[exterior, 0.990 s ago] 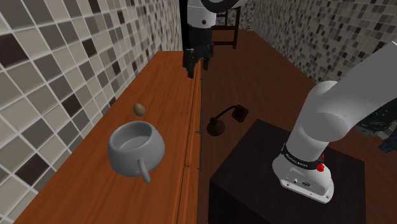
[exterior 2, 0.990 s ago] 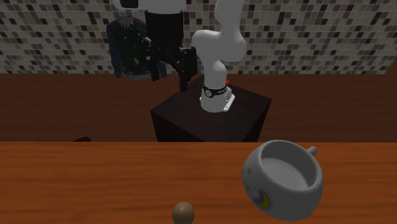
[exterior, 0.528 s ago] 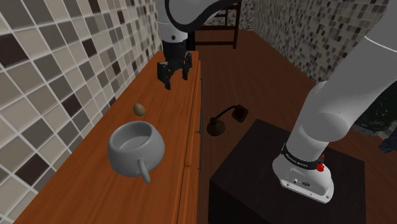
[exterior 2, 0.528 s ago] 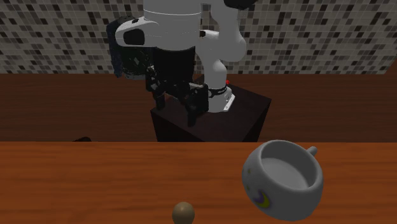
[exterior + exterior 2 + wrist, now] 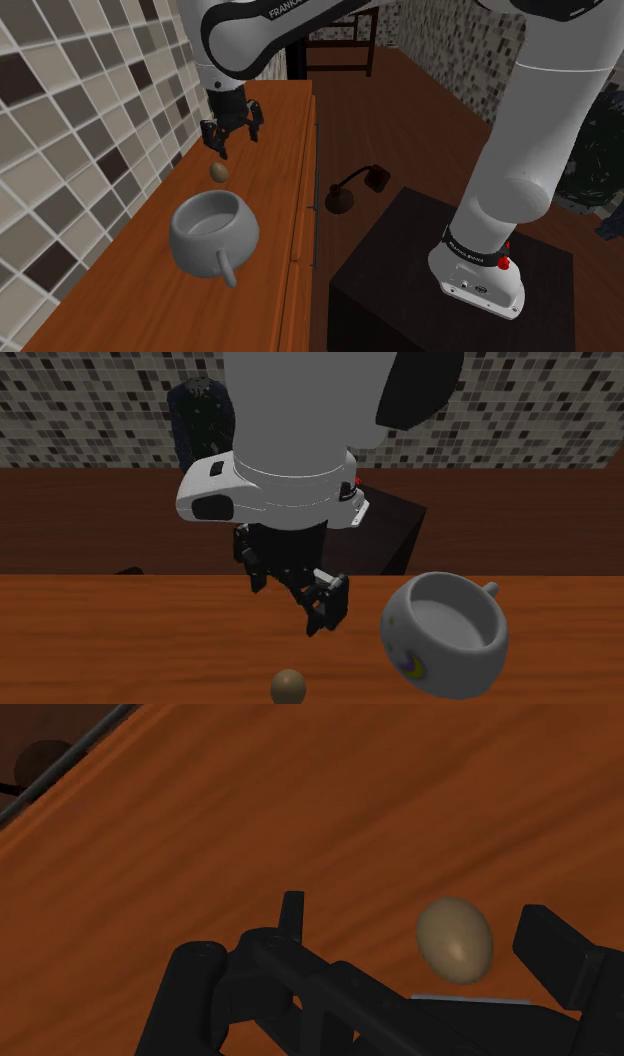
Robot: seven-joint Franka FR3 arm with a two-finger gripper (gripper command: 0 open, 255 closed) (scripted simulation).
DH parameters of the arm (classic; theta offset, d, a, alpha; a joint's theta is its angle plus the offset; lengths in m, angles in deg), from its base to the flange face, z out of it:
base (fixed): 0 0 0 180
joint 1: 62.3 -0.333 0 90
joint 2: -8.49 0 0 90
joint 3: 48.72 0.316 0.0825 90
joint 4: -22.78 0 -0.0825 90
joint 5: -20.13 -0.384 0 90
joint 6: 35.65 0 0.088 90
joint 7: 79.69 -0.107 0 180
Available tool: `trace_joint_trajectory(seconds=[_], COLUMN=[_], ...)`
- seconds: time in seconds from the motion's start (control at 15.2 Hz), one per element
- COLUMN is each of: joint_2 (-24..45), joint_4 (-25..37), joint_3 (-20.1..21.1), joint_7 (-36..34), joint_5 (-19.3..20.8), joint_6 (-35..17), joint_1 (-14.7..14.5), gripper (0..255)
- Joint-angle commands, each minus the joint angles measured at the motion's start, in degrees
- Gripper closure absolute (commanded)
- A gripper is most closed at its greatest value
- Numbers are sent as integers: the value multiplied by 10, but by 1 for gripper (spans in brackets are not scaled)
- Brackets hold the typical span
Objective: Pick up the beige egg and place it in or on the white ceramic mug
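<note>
1 egg (image 5: 218, 172), 1 grey-white mug (image 5: 200, 245) on wood counter (image 5: 272, 200). Arm bent down, gripper (image 5: 235, 143) just above egg, fingers spread.

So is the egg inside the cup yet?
Not yet, it's out. The egg lies on the wooden counter beside the mug, whose inside looks empty. Open fingers hover over it.

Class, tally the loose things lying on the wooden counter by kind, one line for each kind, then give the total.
Egg: 1
Mug: 1
Total: 2
</note>
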Motion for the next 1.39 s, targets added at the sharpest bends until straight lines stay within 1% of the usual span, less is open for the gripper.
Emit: trace_joint_trajectory(seconds=[0.0,0.2,0.26,0.73,1.25,1.32], joint_2=[55,132,140,158,158,158], joint_4=[50,130,139,106,106,106], joint_3=[5,5,4,-2,-2,-2], joint_7=[-33,-71,-74,-82,-81,-81], joint_5=[28,64,67,78,78,78], joint_6=[6,24,27,-24,-24,-24], joint_1=[-12,-38,-41,-40,-40,-40], gripper=[0,0,0,0,0,255])
